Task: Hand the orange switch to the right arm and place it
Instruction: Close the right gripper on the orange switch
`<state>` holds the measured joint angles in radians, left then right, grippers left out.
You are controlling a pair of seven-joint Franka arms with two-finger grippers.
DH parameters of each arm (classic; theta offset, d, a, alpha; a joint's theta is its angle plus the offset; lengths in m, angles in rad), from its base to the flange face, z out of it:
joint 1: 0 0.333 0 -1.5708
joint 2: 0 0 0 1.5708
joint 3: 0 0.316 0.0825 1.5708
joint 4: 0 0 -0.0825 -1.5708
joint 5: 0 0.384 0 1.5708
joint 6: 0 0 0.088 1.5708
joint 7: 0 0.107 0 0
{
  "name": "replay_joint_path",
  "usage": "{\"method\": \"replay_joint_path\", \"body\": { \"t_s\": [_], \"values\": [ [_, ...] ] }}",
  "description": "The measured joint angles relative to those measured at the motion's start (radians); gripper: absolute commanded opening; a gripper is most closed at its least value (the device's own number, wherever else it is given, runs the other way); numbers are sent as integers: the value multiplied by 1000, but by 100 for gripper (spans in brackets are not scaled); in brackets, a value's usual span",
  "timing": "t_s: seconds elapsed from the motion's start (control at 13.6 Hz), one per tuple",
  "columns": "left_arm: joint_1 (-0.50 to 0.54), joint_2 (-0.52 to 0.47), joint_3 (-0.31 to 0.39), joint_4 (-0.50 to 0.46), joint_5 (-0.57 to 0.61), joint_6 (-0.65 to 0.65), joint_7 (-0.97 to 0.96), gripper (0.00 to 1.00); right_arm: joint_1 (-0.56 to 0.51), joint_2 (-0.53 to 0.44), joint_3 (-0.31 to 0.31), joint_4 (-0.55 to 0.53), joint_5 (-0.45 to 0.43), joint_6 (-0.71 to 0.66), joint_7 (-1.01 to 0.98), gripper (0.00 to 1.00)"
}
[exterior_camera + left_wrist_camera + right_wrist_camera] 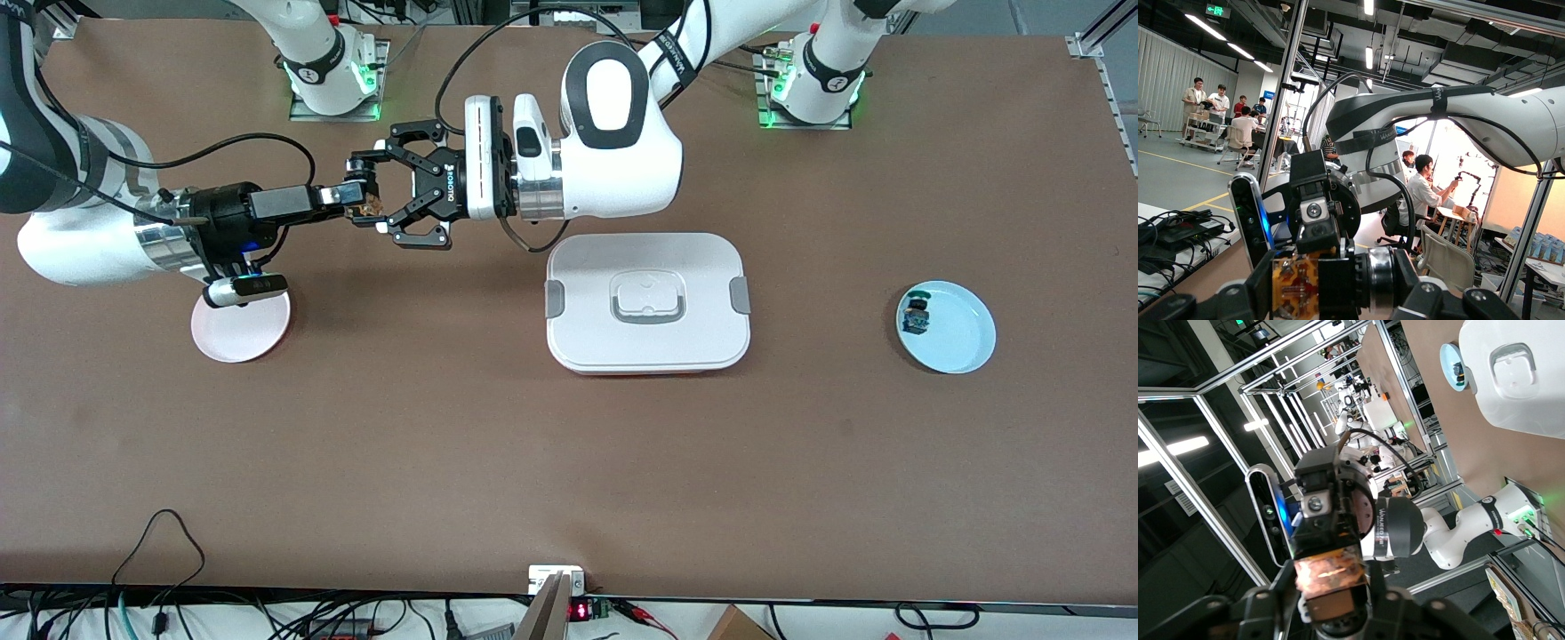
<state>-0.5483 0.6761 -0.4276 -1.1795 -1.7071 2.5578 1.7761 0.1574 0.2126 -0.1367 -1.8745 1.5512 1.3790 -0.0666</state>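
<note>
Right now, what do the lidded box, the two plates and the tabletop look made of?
Lidded box: likely moulded plastic, matte white, grey side clips.
Pink plate and pale blue plate: smooth, even colour, slight sheen; plastic or glazed ceramic, cannot tell which.
Tabletop: matte brown, no grain or glare; looks like laminate or a mat, uncertain.
</note>
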Motion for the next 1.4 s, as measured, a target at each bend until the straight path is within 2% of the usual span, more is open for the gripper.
{"method": "replay_joint_path", "body": {
  "t_s": [0.15,0.96,1.1,1.33,1.4],
  "values": [
    [-2,-1,0,1,0,0,-2,0,-1,0,-3,0,1,-12,-7,12],
    [-6,-2,-1,4,0,0,-2,0,-5,1,-4,0,1,-32,-10,10],
    [-9,-2,-2,6,0,0,-2,9,-9,1,-4,0,1,-47,-11,10],
    [-10,-2,-3,6,0,0,-2,11,-10,2,-4,0,1,-51,-11,10],
    [-10,-2,-3,6,0,0,-2,26,-10,2,-4,0,1,-51,-11,10]
  ]
}}
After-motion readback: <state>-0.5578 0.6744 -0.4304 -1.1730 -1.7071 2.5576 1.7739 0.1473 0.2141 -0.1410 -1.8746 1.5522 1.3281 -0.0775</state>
